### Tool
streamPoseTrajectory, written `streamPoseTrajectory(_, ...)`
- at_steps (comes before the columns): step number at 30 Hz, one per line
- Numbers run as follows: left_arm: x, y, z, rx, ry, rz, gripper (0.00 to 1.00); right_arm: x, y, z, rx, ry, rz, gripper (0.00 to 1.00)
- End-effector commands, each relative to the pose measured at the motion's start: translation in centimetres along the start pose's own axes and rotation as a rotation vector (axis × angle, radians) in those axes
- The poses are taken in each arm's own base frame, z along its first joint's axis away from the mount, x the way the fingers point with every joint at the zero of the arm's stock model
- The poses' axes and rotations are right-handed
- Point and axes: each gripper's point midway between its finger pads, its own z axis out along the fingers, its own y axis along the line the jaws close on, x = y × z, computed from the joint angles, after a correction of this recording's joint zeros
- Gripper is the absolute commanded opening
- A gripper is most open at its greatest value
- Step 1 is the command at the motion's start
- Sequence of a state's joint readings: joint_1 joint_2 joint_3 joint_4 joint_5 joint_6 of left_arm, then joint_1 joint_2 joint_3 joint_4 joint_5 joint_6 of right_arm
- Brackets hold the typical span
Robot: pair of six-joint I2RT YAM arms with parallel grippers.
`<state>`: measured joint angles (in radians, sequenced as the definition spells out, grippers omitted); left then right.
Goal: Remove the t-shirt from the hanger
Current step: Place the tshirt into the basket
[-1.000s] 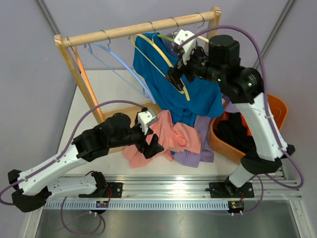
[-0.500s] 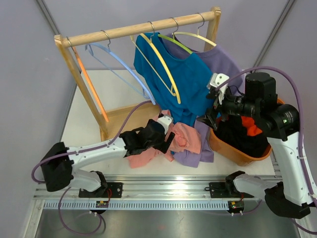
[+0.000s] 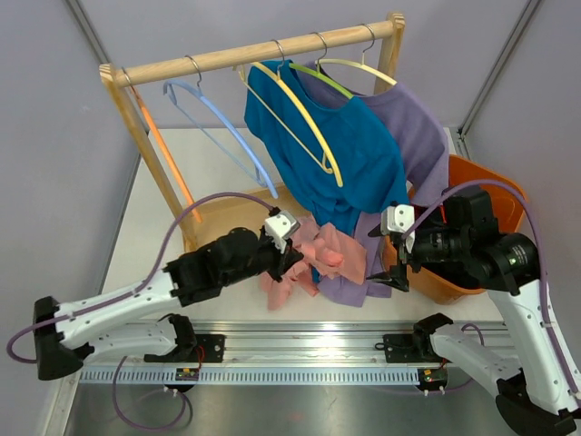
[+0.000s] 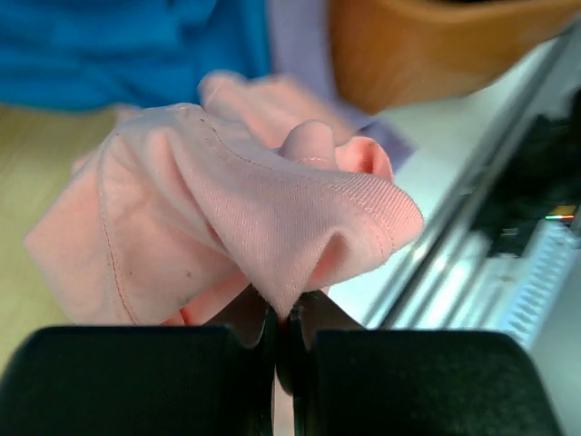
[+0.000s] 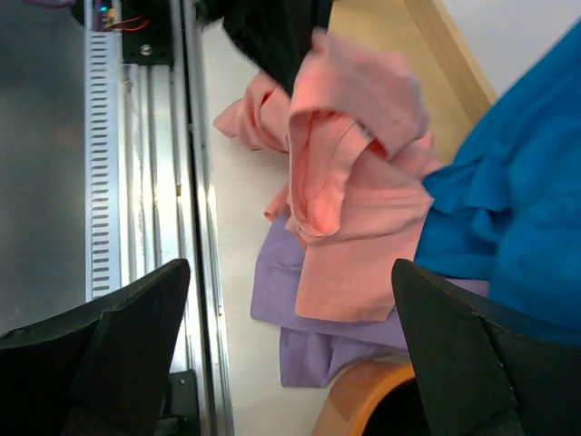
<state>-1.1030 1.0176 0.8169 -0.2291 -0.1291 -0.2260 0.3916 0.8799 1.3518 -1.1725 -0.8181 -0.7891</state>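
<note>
Left gripper (image 4: 283, 329): jaws pressed together on a fold of the pink shirt (image 4: 227, 200), in front of the rack (image 3: 238, 55).
Right gripper (image 5: 290, 272): spread wide, holding nothing, at mid height beside the rack's right post.
Blue t-shirt (image 3: 359, 168): hanging on the green hanger (image 3: 304, 123) from the rack's rail.

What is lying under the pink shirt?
A purple shirt sticks out from under the pink shirt on the right side. How far it reaches beneath is covered.

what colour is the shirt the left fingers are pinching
The shirt is salmon pink; the left wrist view shows it best.
</note>
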Motion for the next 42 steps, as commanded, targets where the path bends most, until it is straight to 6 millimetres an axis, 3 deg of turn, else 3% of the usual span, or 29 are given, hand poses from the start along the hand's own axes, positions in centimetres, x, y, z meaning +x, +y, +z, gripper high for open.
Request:
streamPoseTrajectory(1, -6.2, -4.5, -5.0, 0.239, -0.166, 0.062, 0.0, -0.8, 1.8, 1.2, -0.147, -0.118, -0.099, 0.99)
streamPoseTrajectory(2, -6.8, -5.4, -5.8, 0.29, -0.171, 0.071, 0.0, -1.5, 2.5, 1.4, -0.202, -0.169, -0.108, 0.99)
streamPoseTrajectory(3, -8.7, -6.1, -7.2, 0.323, -0.203, 0.087, 0.0, -1.7, 2.4, 1.9, -0.236, -0.188, -0.091, 0.99)
streamPoseTrajectory(5, -10.3, -7.1, -8.1, 0.364, -0.217, 0.105, 0.0, -3.1, 2.6, 2.3, -0.306, -0.263, -0.067, 0.99)
streamPoseTrajectory(7, -13.4, -8.2, -9.7, 0.406, -0.273, 0.129, 0.0, -4.1, 1.9, 3.4, -0.349, -0.28, -0.035, 0.99)
streamPoseTrajectory(9, -15.2, -9.0, -9.6, 0.431, -0.301, 0.148, 0.0, -5.4, 0.7, 4.5, -0.338, -0.282, -0.021, 0.99)
streamPoseTrajectory(10, -17.7, -9.5, -10.7, 0.443, -0.361, 0.156, 0.0, -6.0, 1.1, 5.1, -0.361, -0.287, -0.038, 1.0)
streamPoseTrajectory(11, -18.5, -9.8, -10.3, 0.448, -0.374, 0.162, 0.0, -7.0, 0.6, 5.4, -0.343, -0.305, -0.043, 0.99)
streamPoseTrajectory(13, -21.9, -10.8, -11.7, 0.481, -0.47, 0.187, 0.0, -9.5, -0.3, 6.0, -0.313, -0.375, -0.085, 1.0)
streamPoseTrajectory(14, -22.9, -11.2, -12.1, 0.496, -0.497, 0.193, 0.0, -10.1, -0.8, 6.1, -0.29, -0.377, 0.011, 0.99)
streamPoseTrajectory(16, -24.3, -12.2, -11.9, 0.535, -0.527, 0.211, 0.0, -12.0, -1.6, 5.9, -0.259, -0.447, 0.0, 0.99)
streamPoseTrajectory(17, -25.5, -12.6, -12.6, 0.549, -0.558, 0.218, 0.0, -12.7, -1.1, 5.5, -0.291, -0.466, 0.033, 0.97)
streamPoseTrajectory(19, -26.3, -12.7, -12.4, 0.546, -0.582, 0.239, 0.0, -14.4, -0.4, 4.5, -0.344, -0.517, 0.015, 0.87)
streamPoseTrajectory(20, -26.7, -12.6, -12.5, 0.535, -0.597, 0.245, 0.0, -14.9, 0.6, 3.8, -0.405, -0.525, 0.035, 0.69)
streamPoseTrajectory(24, -28.1, -10.7, -12.6, 0.416, -0.661, 0.263, 0.0, -15.8, 1.8, 2.5, -0.439, -0.532, 0.077, 0.16)
streamPoseTrajectory(25, -28.4, -10.3, -13.0, 0.399, -0.676, 0.261, 0.01, -14.8, 2.1, 2.5, -0.439, -0.49, 0.128, 0.1)
streamPoseTrajectory(26, -28.6, -9.9, -13.1, 0.377, -0.682, 0.254, 0.1, -14.6, 1.7, 2.6, -0.392, -0.488, 0.063, 0.05)
streamPoseTrajectory(27, -29.0, -9.4, -13.4, 0.349, -0.692, 0.241, 0.34, -15.2, 1.7, 1.7, -0.36, -0.49, 0.035, 0.0)
streamPoseTrajectory(29, -29.2, -8.8, -14.0, 0.32, -0.696, 0.233, 0.48, -14.9, 1.0, 1.1, -0.288, -0.455, 0.042, 0.0)
streamPoseTrajectory(30, -29.2, -8.5, -14.4, 0.308, -0.7, 0.24, 0.6, -15.9, 0.3, -0.1, -0.231, -0.468, 0.018, 0.0)
streamPoseTrajectory(33, -29.0, -7.0, -15.6, 0.237, -0.7, 0.229, 0.83, -17.5, -1.9, -2.3, -0.074, -0.482, -0.02, 0.0)
streamPoseTrajectory(38, -27.1, -3.3, -17.0, 0.071, -0.67, 0.201, 0.98, -19.4, -5.8, -5.0, 0.2, -0.48, -0.01, 0.0)
streamPoseTrajectory(40, -26.4, -2.4, -17.1, 0.034, -0.649, 0.188, 0.99, -21.0, -7.1, -7.0, 0.321, -0.507, -0.028, 0.0)
streamPoseTrajectory(42, -25.3, -1.5, -17.4, -0.003, -0.616, 0.17, 0.99, -22.4, -10.2, -10.2, 0.555, -0.532, -0.018, 0.0)
